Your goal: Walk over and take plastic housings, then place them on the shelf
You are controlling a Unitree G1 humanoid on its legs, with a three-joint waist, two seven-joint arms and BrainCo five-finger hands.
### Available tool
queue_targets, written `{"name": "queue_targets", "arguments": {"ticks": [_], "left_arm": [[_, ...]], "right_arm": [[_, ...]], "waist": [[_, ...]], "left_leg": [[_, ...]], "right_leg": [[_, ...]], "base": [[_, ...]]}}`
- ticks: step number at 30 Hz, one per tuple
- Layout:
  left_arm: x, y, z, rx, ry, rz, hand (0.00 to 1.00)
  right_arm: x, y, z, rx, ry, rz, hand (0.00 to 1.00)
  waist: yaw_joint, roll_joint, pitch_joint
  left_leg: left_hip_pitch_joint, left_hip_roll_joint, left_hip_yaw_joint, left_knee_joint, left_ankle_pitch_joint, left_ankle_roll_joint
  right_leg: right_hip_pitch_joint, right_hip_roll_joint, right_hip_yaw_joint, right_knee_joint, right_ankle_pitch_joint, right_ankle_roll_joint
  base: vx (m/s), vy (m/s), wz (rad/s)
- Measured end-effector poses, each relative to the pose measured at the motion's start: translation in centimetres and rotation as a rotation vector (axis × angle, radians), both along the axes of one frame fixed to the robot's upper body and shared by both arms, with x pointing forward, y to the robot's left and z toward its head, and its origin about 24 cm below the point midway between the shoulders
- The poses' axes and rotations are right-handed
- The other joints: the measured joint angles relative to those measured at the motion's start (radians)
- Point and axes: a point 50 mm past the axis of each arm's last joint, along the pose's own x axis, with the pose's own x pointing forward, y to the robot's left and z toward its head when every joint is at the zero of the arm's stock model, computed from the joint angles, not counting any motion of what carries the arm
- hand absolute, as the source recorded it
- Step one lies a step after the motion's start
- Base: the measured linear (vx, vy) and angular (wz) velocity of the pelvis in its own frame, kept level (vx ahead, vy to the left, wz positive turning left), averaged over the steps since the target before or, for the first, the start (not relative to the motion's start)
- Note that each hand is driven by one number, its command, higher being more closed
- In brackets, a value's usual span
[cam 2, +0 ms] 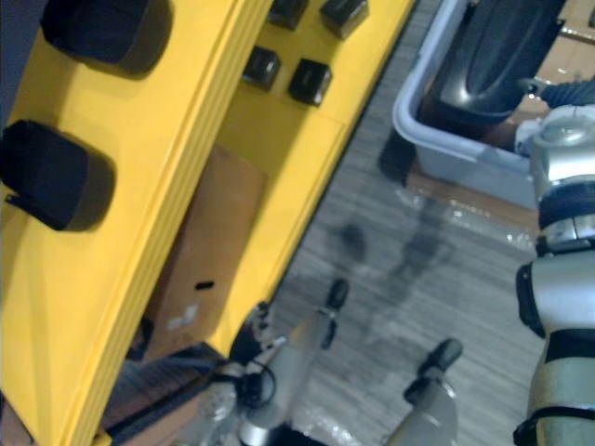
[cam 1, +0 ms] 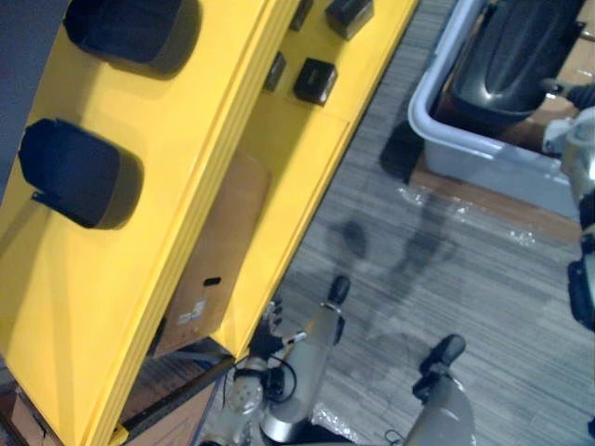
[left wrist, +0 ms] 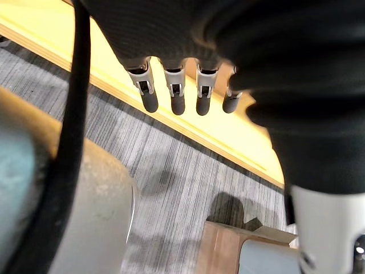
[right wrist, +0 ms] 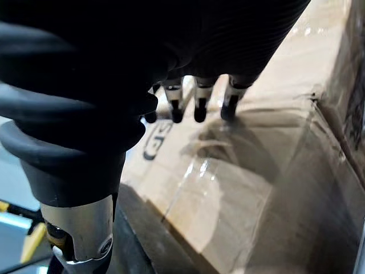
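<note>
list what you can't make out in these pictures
Black housing in the grey bin: cut off by the top edge of the eye views.
Cardboard box: partly hidden by the yellow shelf above it.
Small black boxes on the shelf: too small for detail.

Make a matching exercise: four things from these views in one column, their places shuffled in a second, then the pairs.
1. large glossy black plastic housing
2. small black square block
3. brown cardboard box
4. rounded dark plastic housing

A. on the top yellow shelf board
B. in the pale grey plastic bin
C. on the lower yellow shelf board
D. tucked beneath the yellow boards

Pairs: 1-B, 2-C, 3-D, 4-A
</note>
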Motion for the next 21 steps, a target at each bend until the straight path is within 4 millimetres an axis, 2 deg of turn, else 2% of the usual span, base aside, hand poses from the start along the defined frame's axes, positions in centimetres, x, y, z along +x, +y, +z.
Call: {"name": "queue_targets", "arguments": {"ticks": [4,5,8,12,21], "left_arm": [[0.0,-0.1,-0.2,-0.03,0.02,0.021,0.0],[0.1,-0.2,-0.2,-0.026,0.019,0.011,0.0],[0.3,-0.6,-0.2,-0.019,0.018,-0.011,0.0],[0.3,-0.5,-0.2,-0.02,0.013,-0.009,0.0],[0.3,-0.5,-0.2,-0.015,0.008,0.008,0.0]], "right_arm": [[-0.1,-0.1,0.3,-0.024,-0.003,-0.026,0.0],[-0.3,-0.2,0.4,-0.038,0.0,-0.039,1.0],[-0.8,-1.0,0.7,-0.071,0.018,-0.083,1.0],[-1.5,-1.9,0.8,-0.087,0.05,-0.13,1.0],[-1.7,-2.3,1.0,-0.114,0.102,-0.157,1.0]], "waist": [[0.008,0.011,-0.008],[0.017,0.015,-0.011],[0.031,0.023,-0.017],[0.032,0.023,-0.017],[0.037,0.025,-0.018]], "left_leg": [[-0.02,-0.002,-0.007,0.005,0.0,0.0],[-0.026,-0.002,-0.007,0.006,0.0,0.0],[-0.033,-0.003,-0.012,0.011,0.0,0.0],[-0.036,-0.005,-0.018,0.014,-0.001,-0.001],[-0.039,-0.002,-0.024,0.016,-0.003,-0.004]], "right_leg": [[-0.012,0.0,-0.007,0.001,0.0,0.0],[-0.019,-0.001,-0.006,0.004,0.0,0.0],[-0.02,-0.001,-0.012,0.004,-0.001,0.0],[-0.02,-0.003,-0.019,0.012,-0.007,-0.001],[-0.021,-0.004,-0.025,0.016,-0.013,-0.001]], "base": [[-0.01,0.002,0.02],[0.0,0.0,0.0],[0.0,0.002,0.04],[-0.01,0.0,0.04],[0.0,-0.002,0.01]]}}
